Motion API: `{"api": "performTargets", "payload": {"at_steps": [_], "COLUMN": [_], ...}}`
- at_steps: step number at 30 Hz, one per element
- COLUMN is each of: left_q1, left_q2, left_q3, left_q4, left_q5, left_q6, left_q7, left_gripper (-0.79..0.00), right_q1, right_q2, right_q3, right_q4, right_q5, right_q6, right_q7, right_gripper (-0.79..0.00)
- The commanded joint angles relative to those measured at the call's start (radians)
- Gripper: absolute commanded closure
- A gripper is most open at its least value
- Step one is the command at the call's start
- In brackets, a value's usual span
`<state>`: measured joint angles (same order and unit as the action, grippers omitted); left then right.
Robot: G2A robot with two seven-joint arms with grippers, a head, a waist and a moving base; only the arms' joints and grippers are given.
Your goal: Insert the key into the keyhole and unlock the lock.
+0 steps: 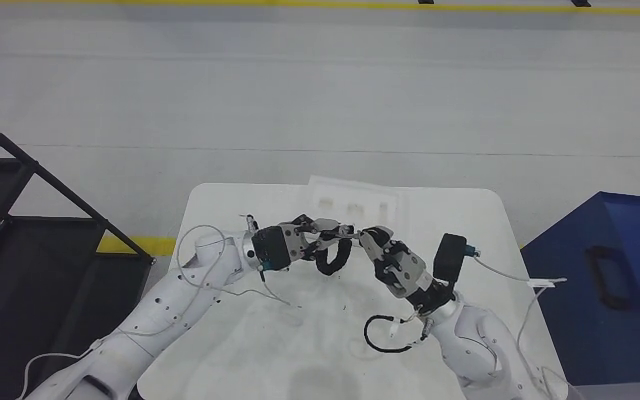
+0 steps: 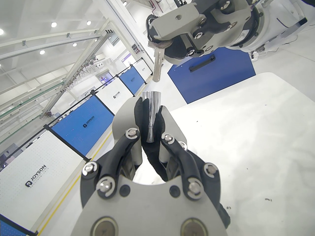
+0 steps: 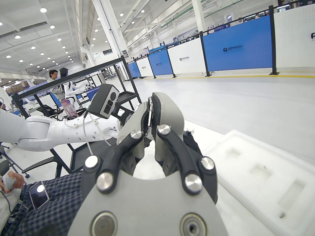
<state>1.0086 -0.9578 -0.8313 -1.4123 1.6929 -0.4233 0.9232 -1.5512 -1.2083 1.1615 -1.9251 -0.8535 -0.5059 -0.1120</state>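
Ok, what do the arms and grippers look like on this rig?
The left arm and right arm have white shells with thin white cables. The left gripper and right gripper are grey plates, black links, silver pins, black pads. A black sleeved cable loops by the right wrist.

A slim silver key (image 2: 157, 63) with a knurled head is pinched by that head in the right gripper (image 3: 152, 114), in the air above the middle of the table (image 1: 300, 345). Its blade points at the end of a shiny chrome cylinder lock (image 2: 151, 115), which is clamped in the left gripper (image 2: 150, 104) just to its left. The key's tip stops just short of the lock and is not inserted.
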Motion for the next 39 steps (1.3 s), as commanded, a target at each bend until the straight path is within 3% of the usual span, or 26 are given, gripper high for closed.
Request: {"api": "performTargets", "payload": {"at_steps": [1,12,39], "left_q1": [-0.001,0.006,0.024], "left_q2": [-0.002,-0.012,-0.026], "left_q3": [0.000,-0.017,-0.050], "left_q4": [0.002,0.007,0.004], "left_q5": [0.006,0.037,0.070], "left_q6": [0.001,0.051,0.032], "left_q7": [0.004,0.021,0.024], "left_gripper": [0.000,0.000,0.000], "right_q1": [0.003,0.000,0.009], "right_q2": [-0.001,-0.005,-0.011], "right_q3": [-0.002,-0.005,-0.016], "right_q4": [0.004,0.003,0.009], "right_q5": [-0.001,-0.036,-0.048], "right_q6": [0.011,0.063,0.076], "right_q7": [0.001,-0.016,-0.019], "right_gripper": [0.000,0.000,0.000]}}
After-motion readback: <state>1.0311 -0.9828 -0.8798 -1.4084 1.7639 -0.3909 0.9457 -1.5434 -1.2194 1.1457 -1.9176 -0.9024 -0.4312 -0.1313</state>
